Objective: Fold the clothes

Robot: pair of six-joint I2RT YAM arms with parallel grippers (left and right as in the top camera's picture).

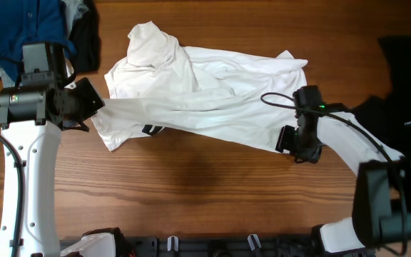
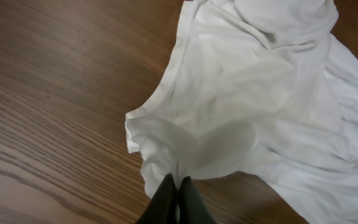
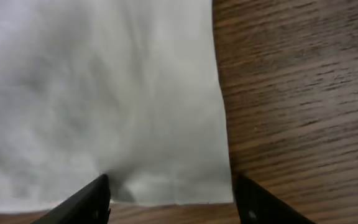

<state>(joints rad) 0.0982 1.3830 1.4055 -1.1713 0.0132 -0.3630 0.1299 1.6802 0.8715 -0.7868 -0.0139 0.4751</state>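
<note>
A large white wrinkled shirt lies spread across the middle of the table, with a small dark striped part near its lower left. My left gripper is shut on the shirt's left edge, and the cloth stretches away from it. In the left wrist view the two black fingers meet at the gripper on a pinched fold of the shirt. My right gripper stands open at the shirt's lower right corner. In the right wrist view that gripper straddles the hem corner of the shirt.
A blue garment with grey and black pieces lies piled at the back left. A black garment with a small white logo lies at the right edge. Bare wooden tabletop runs along the front.
</note>
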